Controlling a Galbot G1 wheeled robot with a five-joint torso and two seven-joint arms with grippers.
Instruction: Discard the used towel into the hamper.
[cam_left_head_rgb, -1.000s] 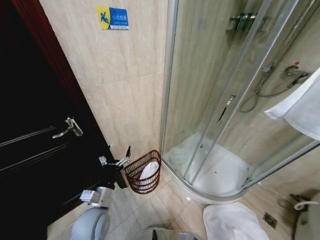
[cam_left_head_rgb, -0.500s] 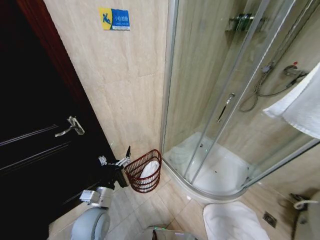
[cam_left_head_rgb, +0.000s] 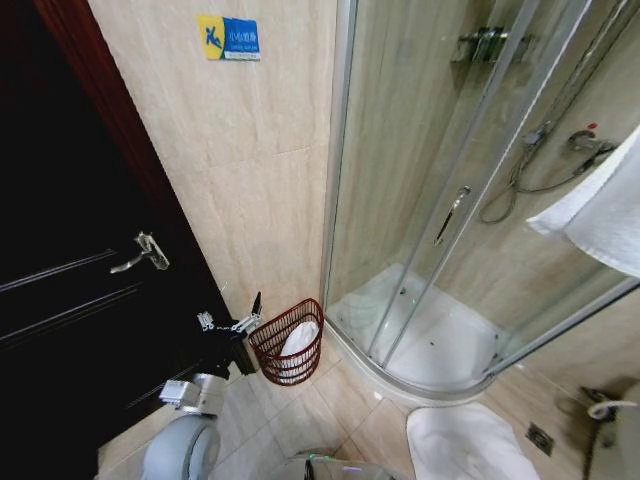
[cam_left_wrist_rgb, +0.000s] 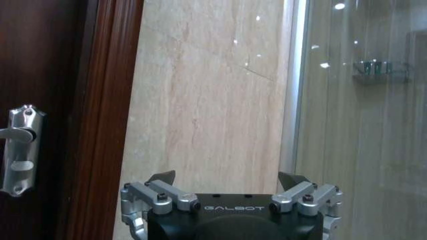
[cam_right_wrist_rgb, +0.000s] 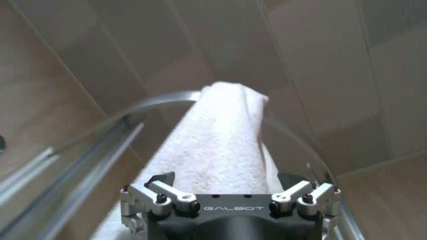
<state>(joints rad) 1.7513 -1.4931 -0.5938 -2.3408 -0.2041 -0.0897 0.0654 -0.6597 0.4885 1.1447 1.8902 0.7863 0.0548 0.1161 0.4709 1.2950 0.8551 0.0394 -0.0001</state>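
Note:
The hamper (cam_left_head_rgb: 287, 345), a small reddish-brown open-weave basket, stands on the floor against the beige wall, between the door and the shower. A white towel (cam_left_head_rgb: 298, 338) lies inside it. My left gripper (cam_left_head_rgb: 235, 313) hangs just left of the hamper's rim; in the left wrist view this gripper (cam_left_wrist_rgb: 228, 176) is open with nothing between its fingers, facing the wall. My right gripper (cam_right_wrist_rgb: 227, 176) is open too, pointed at another white towel (cam_right_wrist_rgb: 220, 150) draped over the curved shower rail. That towel (cam_left_head_rgb: 600, 215) hangs at the far right in the head view.
A dark door with a metal handle (cam_left_head_rgb: 140, 252) fills the left side. The glass shower enclosure (cam_left_head_rgb: 430, 200) curves from the hamper to the right. A white bath mat (cam_left_head_rgb: 465, 440) and a floor drain (cam_left_head_rgb: 540, 438) lie on the tiled floor.
The whole picture shifted very slightly a second ago, so the camera moved. The hamper, the towels and the left gripper have stayed where they were.

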